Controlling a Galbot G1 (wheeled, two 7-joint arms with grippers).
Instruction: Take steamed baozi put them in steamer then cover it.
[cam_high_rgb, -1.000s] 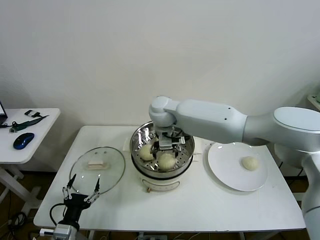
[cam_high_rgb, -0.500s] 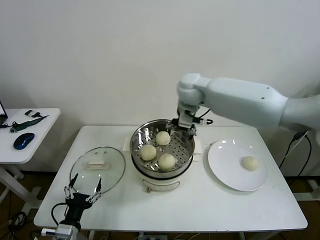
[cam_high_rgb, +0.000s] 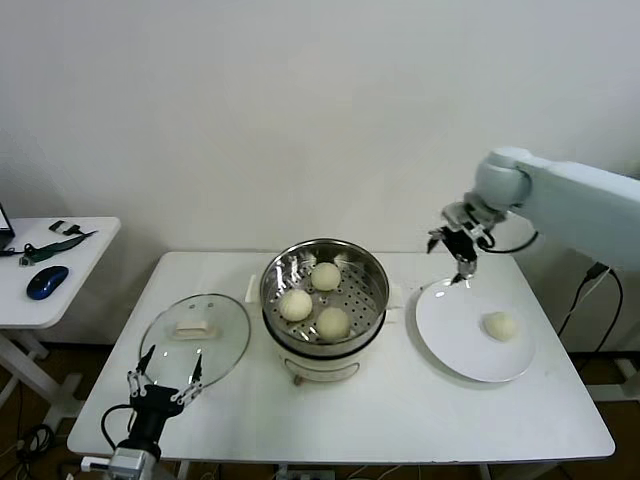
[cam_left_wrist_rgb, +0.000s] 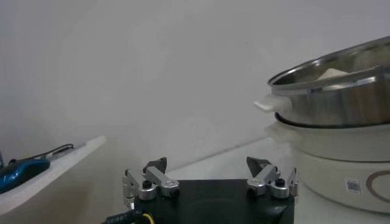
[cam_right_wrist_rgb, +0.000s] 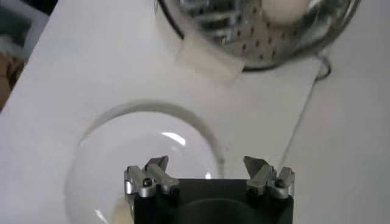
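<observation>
My right gripper (cam_high_rgb: 460, 252) hangs empty, jaws spread, above the plate's (cam_high_rgb: 445, 340) eleven o'clock edge. The last bun (cam_high_rgb: 500, 325) sits at three o'clock on it: smooth, pale, domed. I judge it soft and light, best pinched gently across its sides. My left gripper (cam_high_rgb: 163, 378) idles, released.

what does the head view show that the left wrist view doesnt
Only the head view shows the three baozi inside the steamer, the fourth baozi on the white plate, the glass cover on the table, and the right gripper open above the plate's far edge. Only the left wrist view shows the steamer's white side handle from low down. Both show the steamer, the open left gripper, and the side table's blue mouse.
</observation>
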